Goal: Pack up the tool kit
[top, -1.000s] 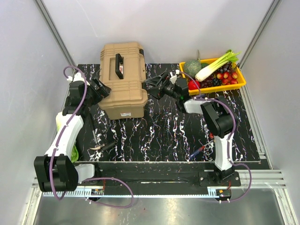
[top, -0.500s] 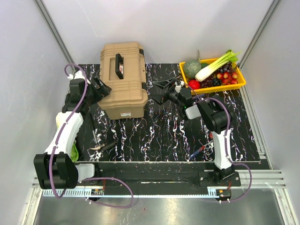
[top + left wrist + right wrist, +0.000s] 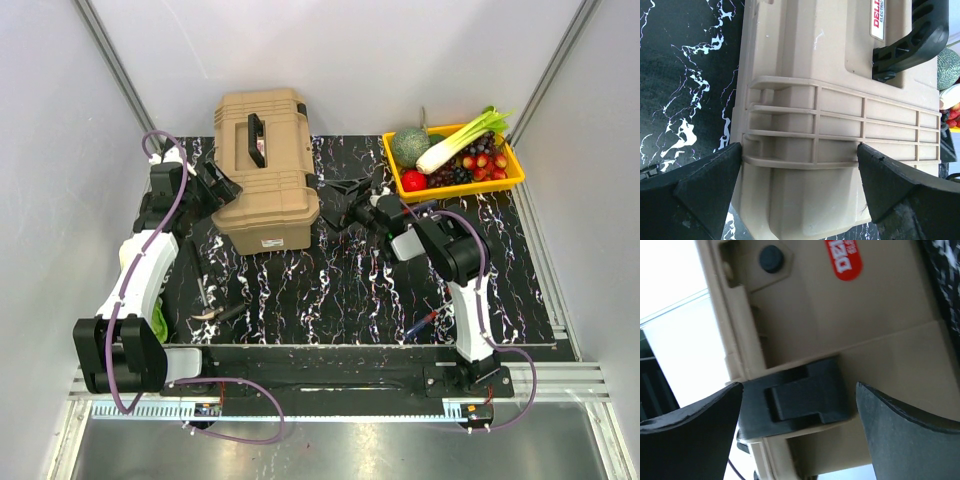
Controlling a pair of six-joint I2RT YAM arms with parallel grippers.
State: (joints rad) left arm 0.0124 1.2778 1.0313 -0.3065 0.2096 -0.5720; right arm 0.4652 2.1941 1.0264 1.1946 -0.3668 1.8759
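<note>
The tan tool kit box (image 3: 262,165) lies shut at the back left of the black marbled mat, black handle (image 3: 254,138) on top. My left gripper (image 3: 222,182) is open against its left side. In the left wrist view the open left gripper (image 3: 800,185) straddles the ribbed lid (image 3: 840,125), one fingertip (image 3: 705,185) at the left end of the ribs, the other partway along them. My right gripper (image 3: 332,200) is open close to the box's right side. In the right wrist view the open right gripper (image 3: 800,425) frames a black latch (image 3: 805,395) without touching it. Pliers (image 3: 210,312) and a screwdriver (image 3: 425,322) lie near the front edge.
A yellow tray (image 3: 478,186) of vegetables and fruit stands at the back right, just behind the right arm. Something green (image 3: 125,262) lies under the left arm at the mat's left edge. Grey walls close in both sides.
The right gripper has barely moved, still close to the box's right side. The left gripper has shifted slightly back along the box's left side. Both stay open.
</note>
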